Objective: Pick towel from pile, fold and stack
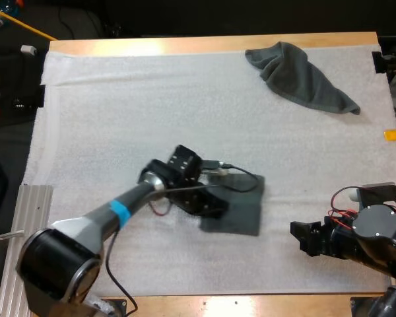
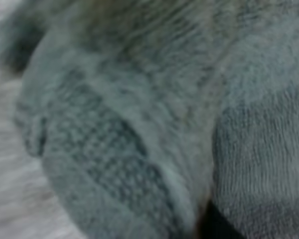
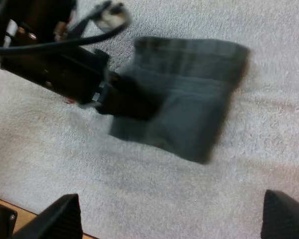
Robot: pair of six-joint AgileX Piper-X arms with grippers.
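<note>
- Folded towel [image 1: 241, 208] is seen on the near-middle of the mat [image 1: 119, 119]; the left gripper [image 1: 208, 201] is set at its left edge, clamped on the cloth.
- Right gripper [image 1: 302, 238] is spread apart, holding nothing, just right of that towel.
- Crumpled towel [image 1: 300, 76] is seen at the far right corner, long axis slanting toward the right edge; the right arm is judged nearer.
- No readable writing is found.

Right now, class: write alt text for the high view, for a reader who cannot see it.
The left gripper is at the left edge of a folded towel on the white mat. A crumpled towel lies near the mat's far right corner, and the right gripper sits apart at the near right.
</note>
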